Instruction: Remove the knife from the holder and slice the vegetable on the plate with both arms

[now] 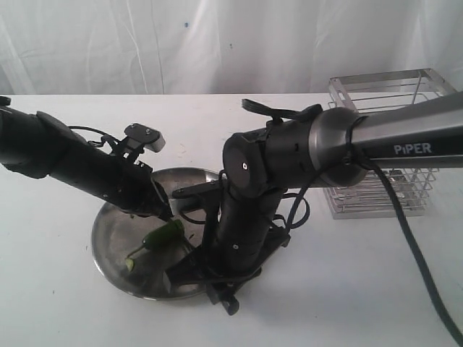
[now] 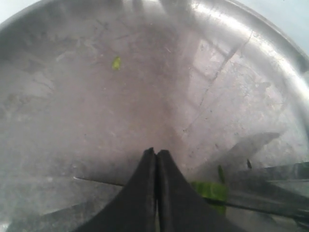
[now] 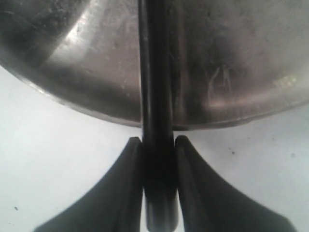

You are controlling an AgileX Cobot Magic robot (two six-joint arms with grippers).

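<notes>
Right pincer (image 3: 158, 145) is clamped tight on the knife (image 3: 155, 87), black handle pinched between both fingers and the dark blade reaching out over the rim of the plate (image 3: 87, 104) — so the holder (image 1: 387, 144) stands without it, at about two o'clock from the plate, well apart on the worktop (image 1: 58, 289). Left pincer (image 2: 156, 157) has its tips closed on the vegetable, low over the steel, and holds it near the plate's middle, stem trailing toward seven o'clock. Here's the worry: that chilli is held only by the left pincer, so a blade pressing down could roll or skid it across the slick metal instead of cutting. The plate (image 1: 108, 249) itself sits loose on the worktop, and a sideways push might slide it. And the two arms are crowded together over one small dish — any drift, and blade meets left fingertips.
</notes>
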